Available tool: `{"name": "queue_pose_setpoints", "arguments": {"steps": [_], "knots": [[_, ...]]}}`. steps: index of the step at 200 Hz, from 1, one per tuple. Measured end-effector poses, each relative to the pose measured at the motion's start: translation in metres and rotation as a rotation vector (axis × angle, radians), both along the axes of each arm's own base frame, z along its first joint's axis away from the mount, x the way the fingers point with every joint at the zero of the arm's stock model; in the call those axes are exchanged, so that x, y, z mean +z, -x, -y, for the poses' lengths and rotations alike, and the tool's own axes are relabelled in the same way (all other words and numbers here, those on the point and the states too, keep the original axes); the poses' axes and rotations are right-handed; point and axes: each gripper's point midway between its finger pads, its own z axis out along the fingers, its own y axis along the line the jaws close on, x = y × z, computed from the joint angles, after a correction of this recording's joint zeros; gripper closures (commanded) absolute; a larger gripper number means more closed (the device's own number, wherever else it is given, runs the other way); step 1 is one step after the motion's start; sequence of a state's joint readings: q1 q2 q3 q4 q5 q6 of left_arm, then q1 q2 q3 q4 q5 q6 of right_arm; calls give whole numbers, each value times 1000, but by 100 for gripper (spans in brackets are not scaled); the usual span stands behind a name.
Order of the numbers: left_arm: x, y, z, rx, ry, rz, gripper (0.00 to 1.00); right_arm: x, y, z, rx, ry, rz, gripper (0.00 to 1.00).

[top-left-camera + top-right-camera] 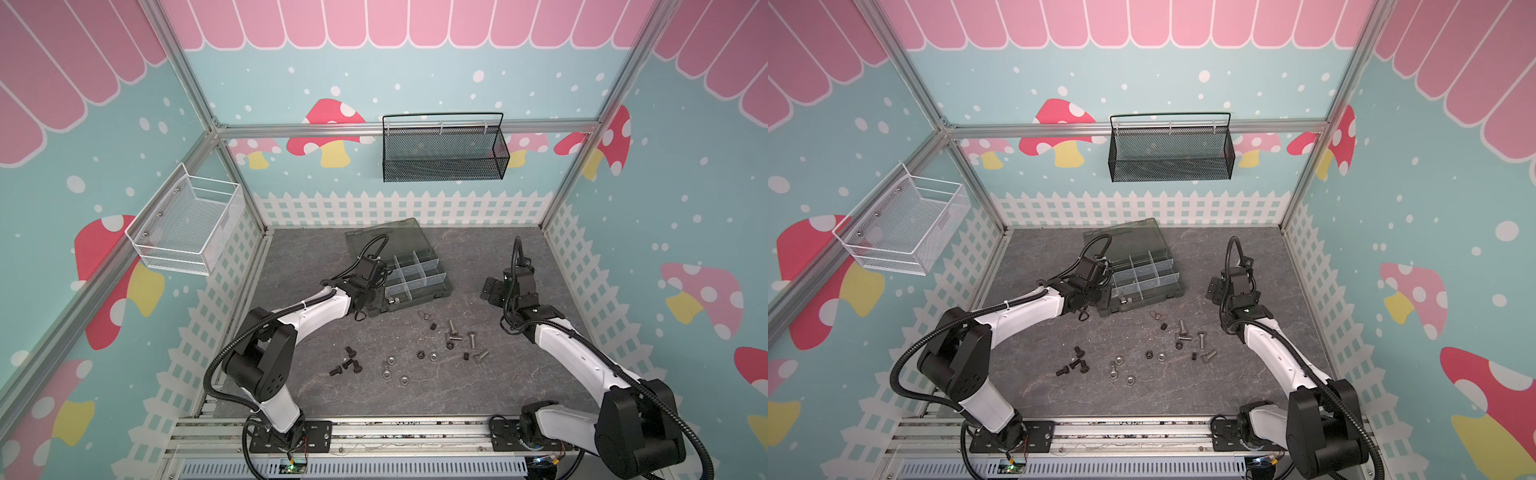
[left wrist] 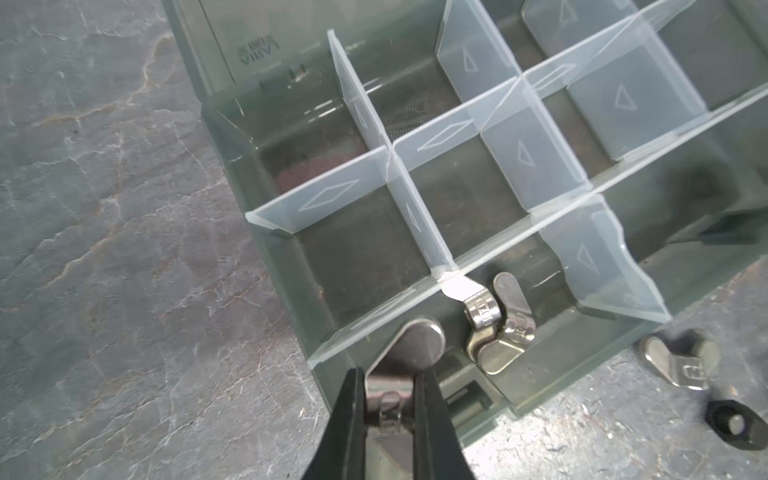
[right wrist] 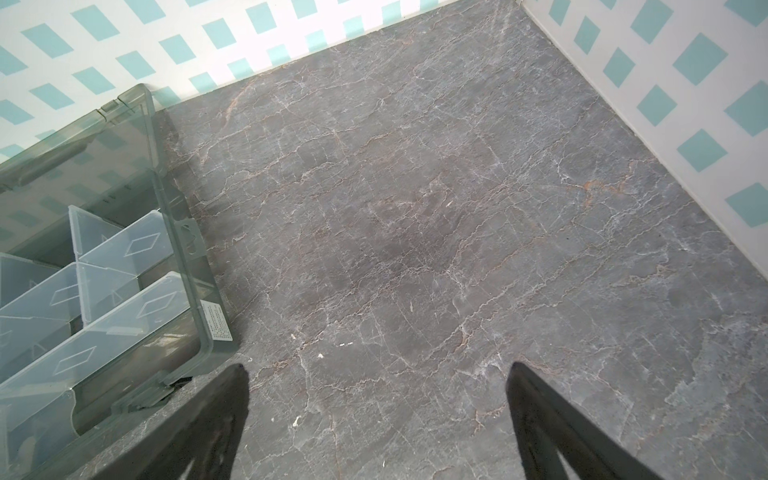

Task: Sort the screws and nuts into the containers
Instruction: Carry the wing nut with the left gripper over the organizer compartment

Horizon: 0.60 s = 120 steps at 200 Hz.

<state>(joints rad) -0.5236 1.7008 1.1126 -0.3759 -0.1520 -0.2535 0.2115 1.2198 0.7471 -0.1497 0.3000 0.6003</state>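
My left gripper [image 2: 390, 395] is shut on a silver wing nut [image 2: 419, 345] and holds it over the near corner compartment of the smoky-grey organiser box [image 2: 232, 137]. Two more wing nuts [image 2: 498, 324] lie in that compartment. The other containers [image 2: 440, 133] show nothing inside. Another wing nut [image 2: 681, 361] and a black nut [image 2: 731, 424] lie on the table just outside the box. In both top views silver screws [image 1: 472, 338], black screws [image 1: 349, 363] and silver nuts [image 1: 390, 359] are scattered in front of the box [image 1: 415, 274]. My right gripper [image 3: 376, 370] hangs open over bare table to the right of the box.
The box's lid [image 1: 382, 237] lies open flat toward the back wall. A black mesh basket [image 1: 442, 149] hangs on the back wall and a white wire basket [image 1: 187, 226] on the left wall. Fence-patterned walls [image 3: 665, 83] close in the grey stone-look table.
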Motion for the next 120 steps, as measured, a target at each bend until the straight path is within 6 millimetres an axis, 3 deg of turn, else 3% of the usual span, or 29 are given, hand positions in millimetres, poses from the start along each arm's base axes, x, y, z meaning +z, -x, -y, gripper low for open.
{"name": "queue_pose_setpoints", "arguments": {"steps": [43, 75, 120], "knots": [[-5, 1, 1, -9, -1, -14, 84, 0, 0, 0, 1, -1, 0, 2], [-11, 2, 1, -17, -11, -28, 67, 0, 0, 0, 1, -1, -1, 2], [-11, 2, 1, -16, -10, -28, 64, -2, 0, 0, 2, 0, -5, 2]]}}
